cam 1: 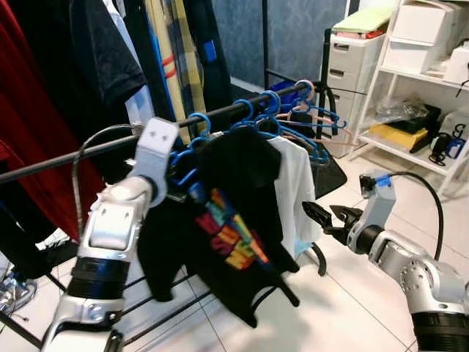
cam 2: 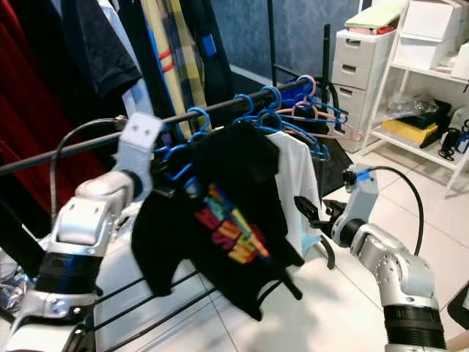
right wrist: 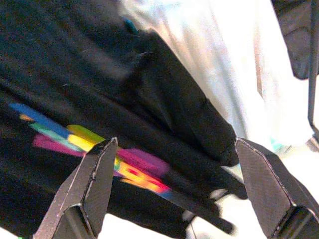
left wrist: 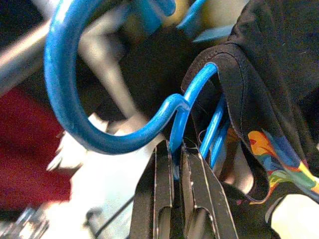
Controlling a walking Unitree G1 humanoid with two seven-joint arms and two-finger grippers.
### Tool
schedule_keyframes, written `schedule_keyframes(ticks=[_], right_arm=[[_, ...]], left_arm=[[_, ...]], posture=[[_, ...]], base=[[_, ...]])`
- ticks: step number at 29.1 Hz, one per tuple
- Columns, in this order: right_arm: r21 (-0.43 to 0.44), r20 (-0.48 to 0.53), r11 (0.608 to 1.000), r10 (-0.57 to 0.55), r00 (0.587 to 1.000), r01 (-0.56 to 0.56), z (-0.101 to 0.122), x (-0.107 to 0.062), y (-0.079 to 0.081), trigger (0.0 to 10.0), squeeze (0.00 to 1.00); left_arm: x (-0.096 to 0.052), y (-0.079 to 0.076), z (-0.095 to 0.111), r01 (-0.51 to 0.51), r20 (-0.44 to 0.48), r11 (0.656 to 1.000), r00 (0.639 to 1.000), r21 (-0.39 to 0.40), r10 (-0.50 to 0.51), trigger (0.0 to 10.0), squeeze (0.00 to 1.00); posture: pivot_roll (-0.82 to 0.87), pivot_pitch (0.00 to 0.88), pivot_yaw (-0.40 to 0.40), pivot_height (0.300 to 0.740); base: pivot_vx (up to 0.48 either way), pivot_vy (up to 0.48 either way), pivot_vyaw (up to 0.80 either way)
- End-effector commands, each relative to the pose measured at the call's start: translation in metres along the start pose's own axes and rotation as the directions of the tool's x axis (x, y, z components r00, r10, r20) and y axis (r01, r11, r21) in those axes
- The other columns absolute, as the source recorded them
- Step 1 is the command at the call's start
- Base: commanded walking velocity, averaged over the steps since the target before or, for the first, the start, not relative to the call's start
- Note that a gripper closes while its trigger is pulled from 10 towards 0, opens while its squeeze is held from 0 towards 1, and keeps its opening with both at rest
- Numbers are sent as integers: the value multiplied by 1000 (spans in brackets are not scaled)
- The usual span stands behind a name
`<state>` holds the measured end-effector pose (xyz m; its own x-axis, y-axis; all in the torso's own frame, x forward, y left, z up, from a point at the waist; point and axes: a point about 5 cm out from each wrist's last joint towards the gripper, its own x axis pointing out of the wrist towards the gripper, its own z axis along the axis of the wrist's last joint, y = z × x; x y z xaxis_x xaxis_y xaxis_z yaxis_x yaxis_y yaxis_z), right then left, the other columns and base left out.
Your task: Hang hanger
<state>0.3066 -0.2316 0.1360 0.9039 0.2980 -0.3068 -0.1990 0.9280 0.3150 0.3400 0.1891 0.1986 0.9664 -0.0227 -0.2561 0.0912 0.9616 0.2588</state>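
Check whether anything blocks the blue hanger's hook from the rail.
Nothing visible does. The left tool grips the blue hanger at its neck, and its hook is still off the rail, beside other blue hangers.

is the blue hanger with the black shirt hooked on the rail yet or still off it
Still off it. The blue hanger is pinched in the left gripper, its hook up at the rail; it is not on the rail yet.

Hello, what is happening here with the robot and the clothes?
The left gripper is shut on a blue hanger carrying a black T-shirt, holding its hook at the black rail of the clothes rack. The right gripper is open, beside the shirt's lower edge, touching nothing.
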Motion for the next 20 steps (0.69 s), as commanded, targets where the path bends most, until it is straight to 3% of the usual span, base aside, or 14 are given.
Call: schedule_keyframes(ticks=[1, 4, 7, 9, 12, 15, 17, 20], right_arm=[[-2, -29, 1000, 1, 1000, -2, -9, 4, 1, 10000, 0], [-2, -29, 1000, 1, 1000, -2, -9, 4, 1, 10000, 0], [-3, -37, 1000, -12, 999, 11, -13, 5, -1, 10000, 0], [-3, -37, 1000, -12, 999, 11, -13, 5, -1, 10000, 0], [-7, -28, 1000, -26, 999, 26, -13, 5, -3, 10000, 0], [-7, -28, 1000, -26, 999, 26, -13, 5, -3, 10000, 0], [-9, -19, 999, -35, 999, 35, -12, 4, -4, 10000, 0], [-10, -14, 999, -43, 999, 43, -12, 4, -5, 10000, 0]], left_arm=[[-7, 22, -12, -110, -55, 994, 992, 11, 110, 10000, 0], [-7, 22, -12, -110, -55, 994, 992, 11, 110, 10000, 0], [-8, 35, -19, -215, -99, 976, 973, -38, 210, 10000, 0], [-8, 35, -19, -215, -99, 976, 973, -38, 210, 10000, 0], [-3, 31, 1, -235, -31, 959, 972, -158, 234, 10000, 0], [-3, 31, 1, -235, -31, 959, 972, -158, 234, 10000, 0], [0, 29, 17, -251, 16, 952, 966, -173, 258, 10000, 0], [3, 27, 22, -268, 16, 947, 961, -178, 275, 10000, 0]], posture=[[-94, 0, 106, 740], [-94, 0, 106, 740], [-95, 0, 106, 740], [-95, 0, 106, 740], [-99, 0, 109, 740], [-99, 0, 109, 740], [-101, 0, 113, 740], [-101, 0, 114, 740]], base=[[0, 0, 0], [0, 0, 0], [0, 0, 0], [0, 0, 0], [0, 0, 0], [0, 0, 0], [0, 0, 0], [0, 0, 0]])
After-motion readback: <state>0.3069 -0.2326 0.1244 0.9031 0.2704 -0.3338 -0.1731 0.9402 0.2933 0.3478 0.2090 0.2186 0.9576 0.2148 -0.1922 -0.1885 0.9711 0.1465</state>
